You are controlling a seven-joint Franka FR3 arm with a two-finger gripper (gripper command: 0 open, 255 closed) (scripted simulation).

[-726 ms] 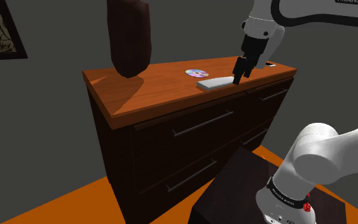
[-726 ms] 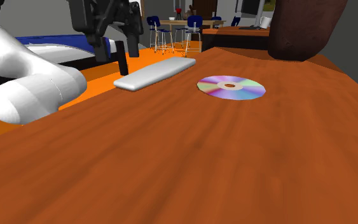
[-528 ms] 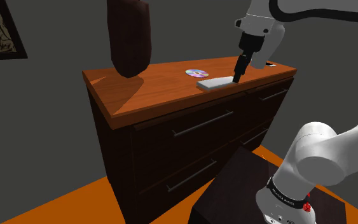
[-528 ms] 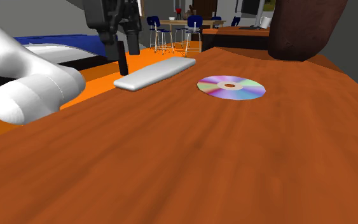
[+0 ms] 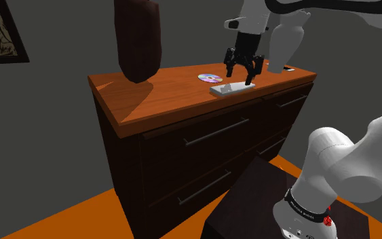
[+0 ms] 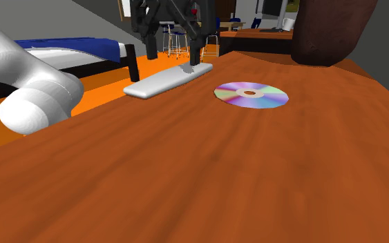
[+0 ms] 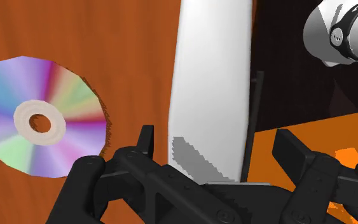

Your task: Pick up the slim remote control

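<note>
The slim remote control (image 5: 228, 87) is a flat white bar lying near the front edge of the brown dresser top (image 5: 162, 98). It also lies in the second exterior view (image 6: 168, 79) and runs lengthwise away from the hand in the wrist view (image 7: 212, 89). My gripper (image 5: 240, 72) hovers just above it, open. In the wrist view the gripper (image 7: 219, 149) has one black finger (image 7: 145, 143) on each long side of the remote, neither touching it. From across the dresser, the gripper (image 6: 172, 55) hangs over the remote's far half.
A rainbow-coloured disc (image 5: 209, 77) (image 6: 251, 95) (image 7: 41, 121) lies flat close beside the remote. A tall dark brown object (image 5: 138, 37) (image 6: 324, 31) stands at the back of the dresser. The dresser's edge drops off right next to the remote. My stand (image 5: 250, 204) is below.
The hand has swung from beside the remote's end to above it and has turned about its axis, so its fingers now straddle the remote. Remote and disc have not moved.
</note>
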